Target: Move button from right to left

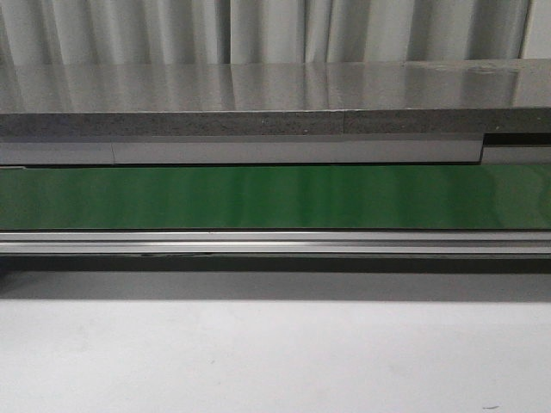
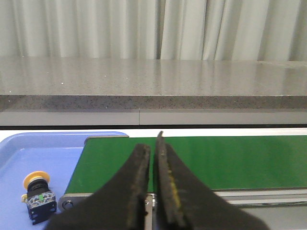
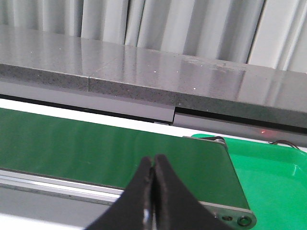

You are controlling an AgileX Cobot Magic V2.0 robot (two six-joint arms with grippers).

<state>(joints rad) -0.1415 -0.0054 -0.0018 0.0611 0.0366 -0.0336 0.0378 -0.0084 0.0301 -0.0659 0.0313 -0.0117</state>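
Observation:
The button (image 2: 36, 195), with a yellow-orange cap on a black body with a green mark, lies in the blue tray (image 2: 33, 153) at the belt's left end, seen only in the left wrist view. My left gripper (image 2: 153, 146) is shut and empty, above the green conveyor belt (image 2: 230, 160), apart from the button. My right gripper (image 3: 153, 160) is shut and empty, above the belt (image 3: 96, 146) near its right end. Neither gripper shows in the front view.
The green belt (image 1: 275, 196) runs across the front view with a metal rail (image 1: 275, 243) in front and a grey stone counter (image 1: 275, 103) behind. A green tray (image 3: 268, 172) sits at the belt's right end. A white tabletop (image 1: 275, 357) lies in front.

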